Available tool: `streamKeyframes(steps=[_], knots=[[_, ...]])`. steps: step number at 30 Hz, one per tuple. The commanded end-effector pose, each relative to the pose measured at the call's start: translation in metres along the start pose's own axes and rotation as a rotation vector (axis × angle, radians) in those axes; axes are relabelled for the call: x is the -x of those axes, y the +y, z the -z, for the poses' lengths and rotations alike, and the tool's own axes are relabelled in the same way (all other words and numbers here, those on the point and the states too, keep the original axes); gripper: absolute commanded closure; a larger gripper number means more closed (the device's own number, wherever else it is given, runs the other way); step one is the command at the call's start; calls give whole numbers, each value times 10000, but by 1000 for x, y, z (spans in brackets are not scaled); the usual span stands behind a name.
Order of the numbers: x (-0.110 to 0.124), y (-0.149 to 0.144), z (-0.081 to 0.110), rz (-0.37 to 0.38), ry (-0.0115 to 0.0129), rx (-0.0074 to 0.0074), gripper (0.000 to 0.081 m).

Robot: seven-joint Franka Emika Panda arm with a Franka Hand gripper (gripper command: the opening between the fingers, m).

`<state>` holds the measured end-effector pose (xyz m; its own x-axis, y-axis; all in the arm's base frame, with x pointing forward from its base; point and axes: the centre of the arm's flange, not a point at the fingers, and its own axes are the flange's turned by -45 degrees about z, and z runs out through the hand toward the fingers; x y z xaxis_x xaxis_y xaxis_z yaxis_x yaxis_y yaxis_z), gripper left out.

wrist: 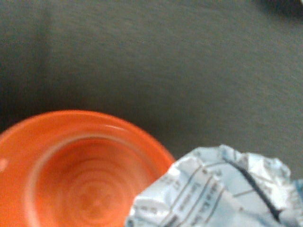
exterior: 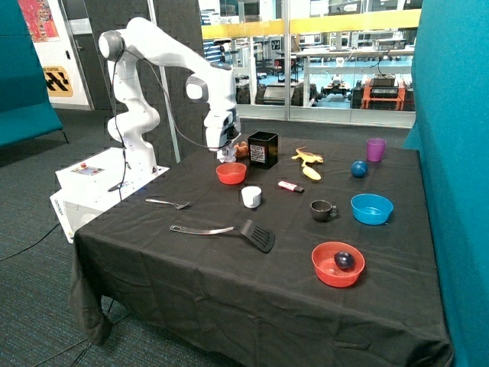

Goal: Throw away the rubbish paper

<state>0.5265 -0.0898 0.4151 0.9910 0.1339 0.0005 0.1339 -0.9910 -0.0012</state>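
While the hand (exterior: 226, 155) hangs low over the far side of the table (exterior: 191, 298), just above the small red bowl (exterior: 231, 173), a ball of rubbish paper (wrist: 222, 189) is held in its fingers. In the wrist view the crumpled paper, white with printed lines, fills the near foreground and overlaps the bowl's rim (wrist: 156, 146). In the outside view a pale lump shows at the fingertips; I take it for the same paper. The fingers are closed on the paper. Judged from the paper's closeness to the wrist camera, it is held.

Relation that governs the next move: the black box (exterior: 263, 149) stands just beyond the red bowl, on the side towards the banana (exterior: 309, 164), and appears open-topped. If it is the bin, the paper must travel a short way from above the bowl, sideways and over the box's near wall. The bowl's interior looks empty. Only one ball is confirmed.

Risk: a release here would land the paper in or beside the bowl.
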Motion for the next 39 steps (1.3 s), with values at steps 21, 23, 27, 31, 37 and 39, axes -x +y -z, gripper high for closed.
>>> streamKeyframes(steps=[21, 23, 27, 31, 37, 39], knots=[[-24, -176, 35, 3142, -7, 11, 808], [-25, -184, 34, 3286, -7, 11, 808], [-31, -203, 33, 3446, -7, 11, 808], [-39, -217, 32, 3574, -7, 11, 808], [-55, -234, 34, 3969, -7, 11, 808], [-61, -237, 35, 3995, -7, 11, 808]])
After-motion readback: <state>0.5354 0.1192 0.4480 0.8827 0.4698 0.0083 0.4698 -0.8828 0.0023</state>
